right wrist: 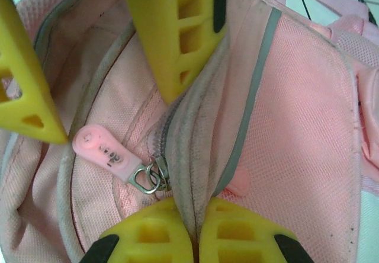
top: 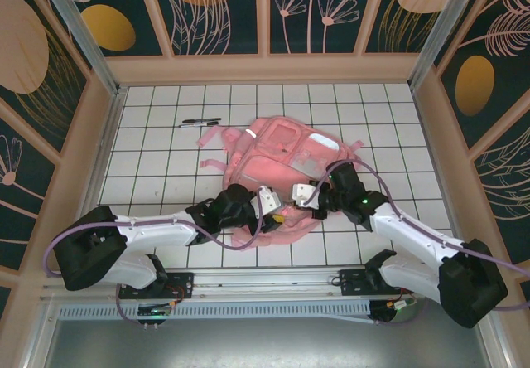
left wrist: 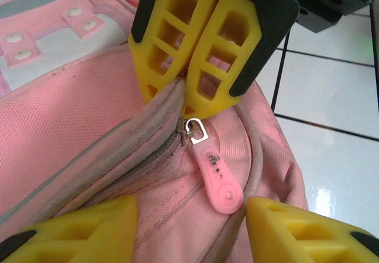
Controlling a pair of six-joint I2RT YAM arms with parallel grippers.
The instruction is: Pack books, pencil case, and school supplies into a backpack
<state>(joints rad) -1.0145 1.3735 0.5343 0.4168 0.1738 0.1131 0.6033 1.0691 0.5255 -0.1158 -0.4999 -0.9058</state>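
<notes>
**Yellow gripper fingers straddling a pink zip pull on a backpack**

Closest to the lens in the left wrist view, the left gripper [left wrist: 192, 207] is released. Its two yellow fingers stand well apart, one on either side of a soft pink zip pull [left wrist: 220, 183], and touch neither it nor each other. The pull lies flat on the fabric and hangs from a small metal slider [left wrist: 195, 131]. The zip teeth running away from the slider look closed.

Just beyond the slider, the right gripper [left wrist: 180, 100] is clenched on the backpack [top: 286, 157], pinching the raised seam beside the zip. Seen from above, the pink backpack lies across the middle of the desk [top: 166, 177], with its lower end reaching towards the near edge. Both arms meet over that end.

The step in hand appears to be opening the zip. To do it well, the left fingers should close squarely on the pull, low enough to catch it but not the cloth beneath. The pull should then be drawn along the line of the teeth while the right grip holds the seam taut.

Space is tight. The right fingers sit almost against the slider, and a ridge of piping curves just beside the pull. Farther off, two dark pens [top: 199, 123] lie side by side near the far edge, left of the backpack. A loose pink strap [top: 211, 136] trails between them and the backpack.
</notes>
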